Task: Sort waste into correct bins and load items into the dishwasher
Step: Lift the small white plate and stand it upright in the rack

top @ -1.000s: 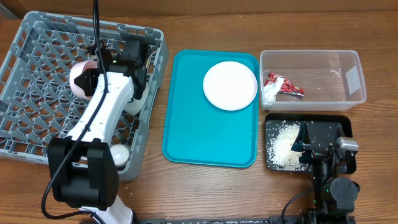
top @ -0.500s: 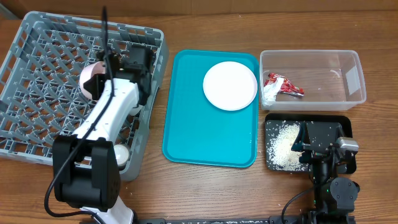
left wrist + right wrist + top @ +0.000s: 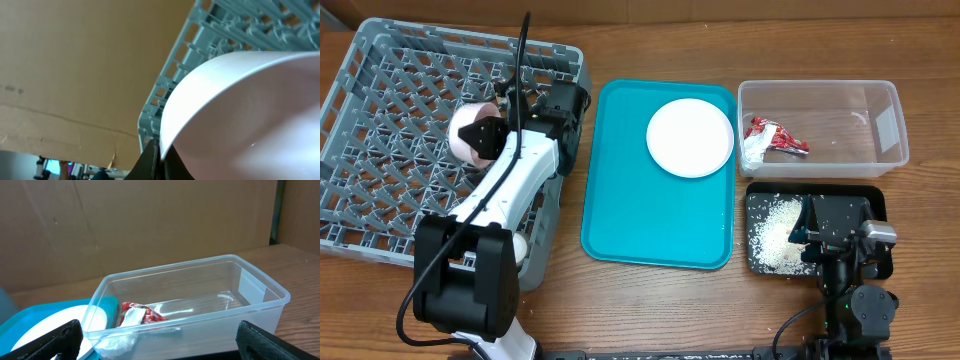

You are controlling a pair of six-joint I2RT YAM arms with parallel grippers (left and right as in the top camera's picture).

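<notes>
My left gripper point(image 3: 492, 133) is shut on the rim of a pink bowl point(image 3: 468, 128) and holds it tilted over the right side of the grey dishwasher rack point(image 3: 380, 90). In the left wrist view the bowl point(image 3: 250, 115) fills the right of the frame, its rim pinched between the black fingers point(image 3: 159, 152). A white plate point(image 3: 690, 137) lies on the teal tray point(image 3: 650, 220). My right gripper point(image 3: 835, 235) rests open and empty over the black bin point(image 3: 882, 195) of white crumbs; its fingertips show in the right wrist view point(image 3: 155, 340).
A clear plastic bin point(image 3: 880, 110) at the back right holds a red and white wrapper point(image 3: 770, 138); both show in the right wrist view point(image 3: 200, 305). A white cup point(image 3: 513, 246) sits at the rack's front right corner.
My left arm has swung to the right along the rack, carrying the pink bowl with it. The right arm has not moved.
</notes>
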